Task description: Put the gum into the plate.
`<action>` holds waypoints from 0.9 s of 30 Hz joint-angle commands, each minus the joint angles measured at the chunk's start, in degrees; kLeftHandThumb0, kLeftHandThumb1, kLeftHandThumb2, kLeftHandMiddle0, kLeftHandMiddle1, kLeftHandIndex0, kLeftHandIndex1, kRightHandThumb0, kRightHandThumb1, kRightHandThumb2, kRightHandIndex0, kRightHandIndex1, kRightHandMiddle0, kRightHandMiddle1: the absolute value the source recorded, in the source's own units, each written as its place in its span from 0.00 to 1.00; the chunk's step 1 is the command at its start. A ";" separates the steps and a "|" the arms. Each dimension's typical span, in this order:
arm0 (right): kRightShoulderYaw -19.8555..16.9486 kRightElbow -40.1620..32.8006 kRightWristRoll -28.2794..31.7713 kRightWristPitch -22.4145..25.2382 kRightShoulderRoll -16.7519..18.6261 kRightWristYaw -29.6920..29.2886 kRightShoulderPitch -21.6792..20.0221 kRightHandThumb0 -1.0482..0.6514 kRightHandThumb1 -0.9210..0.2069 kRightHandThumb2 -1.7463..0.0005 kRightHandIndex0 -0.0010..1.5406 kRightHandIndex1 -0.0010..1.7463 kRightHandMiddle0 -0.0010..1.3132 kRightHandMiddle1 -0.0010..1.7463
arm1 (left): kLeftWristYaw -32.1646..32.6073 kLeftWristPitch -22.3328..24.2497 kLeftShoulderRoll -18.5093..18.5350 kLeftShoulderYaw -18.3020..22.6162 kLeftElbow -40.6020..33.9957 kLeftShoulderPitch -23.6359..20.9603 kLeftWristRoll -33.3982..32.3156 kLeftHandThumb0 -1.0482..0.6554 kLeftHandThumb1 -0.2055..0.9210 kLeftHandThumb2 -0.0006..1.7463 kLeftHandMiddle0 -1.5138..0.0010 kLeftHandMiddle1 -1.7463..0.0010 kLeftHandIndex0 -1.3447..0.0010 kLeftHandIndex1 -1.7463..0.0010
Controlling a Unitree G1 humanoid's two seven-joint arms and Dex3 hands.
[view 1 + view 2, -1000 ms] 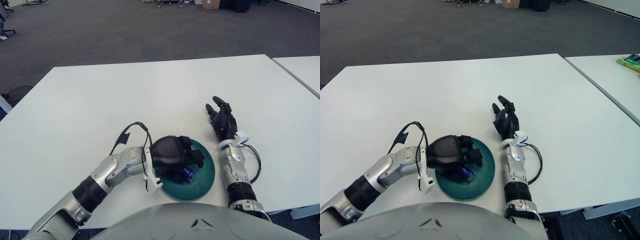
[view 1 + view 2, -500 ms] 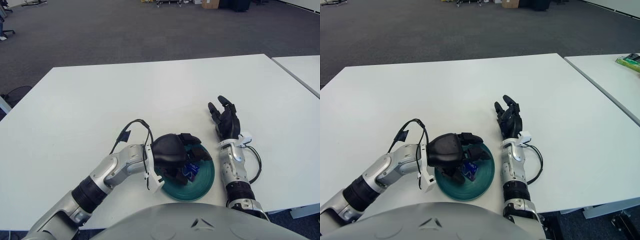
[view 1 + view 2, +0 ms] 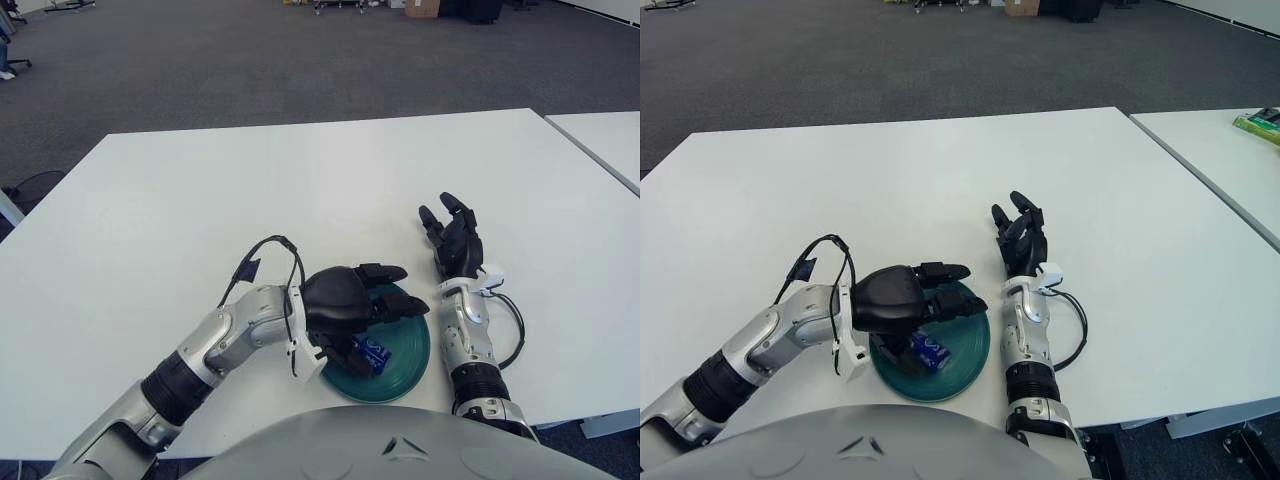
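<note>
A small blue gum pack (image 3: 373, 353) lies inside the dark green plate (image 3: 412, 353) at the table's near edge. It also shows in the right eye view (image 3: 929, 350). My left hand (image 3: 362, 300) hovers just above the plate's left half with its fingers spread, holding nothing. The gum lies below the fingers, free of them. My right hand (image 3: 453, 238) rests on the table just right of the plate, fingers spread and empty.
The white table (image 3: 300, 190) stretches ahead. A second white table (image 3: 1220, 160) stands to the right with a green object (image 3: 1260, 123) on it. Grey carpet lies beyond.
My left hand has opened and lifted off the gum, which now lies loose in the plate. The right hand has stayed roughly in place.
</note>
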 commanded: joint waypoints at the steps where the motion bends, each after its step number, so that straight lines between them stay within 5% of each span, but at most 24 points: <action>1: -0.68 4.61 4.03 7.65 6.86 -0.23 7.08 0.32 0.00 0.48 0.37 0.06 0.08 0.52 | -2.08 -0.04 1.42 1.61 -0.83 -2.23 -2.42 0.00 1.00 0.39 0.99 1.00 1.00 0.97; 9: 0.79 4.43 4.68 6.98 6.65 -0.13 7.20 0.30 0.00 0.46 0.32 0.04 0.03 0.50 | -7.13 1.77 3.07 3.50 -2.85 -3.88 -8.74 0.00 1.00 0.40 1.00 1.00 1.00 1.00; 15: 6.38 -0.15 -7.26 2.12 0.21 -1.48 12.34 0.27 0.00 0.42 0.25 0.01 0.00 0.42 | -7.56 3.38 3.19 6.13 -4.14 -3.75 -10.93 0.00 1.00 0.39 1.00 1.00 1.00 1.00; 19: 8.44 -3.31 -12.54 1.08 -4.43 0.29 15.52 0.25 0.00 0.42 0.22 0.00 0.00 0.38 | -4.85 7.36 1.72 11.07 -0.60 -3.21 -15.29 0.00 1.00 0.40 1.00 1.00 1.00 1.00; 23: 8.52 -1.41 -11.88 4.53 -4.20 1.41 14.43 0.23 0.00 0.42 0.20 0.00 0.00 0.34 | -5.92 15.86 -0.15 16.18 1.24 -3.33 -23.69 0.00 1.00 0.42 1.00 1.00 1.00 1.00; 27: 7.56 6.36 -12.40 3.77 -2.99 0.12 11.16 0.21 0.00 0.44 0.21 0.01 0.00 0.34 | -1.95 23.85 -7.95 21.06 5.32 0.49 -35.22 0.00 1.00 0.46 1.00 1.00 0.98 0.99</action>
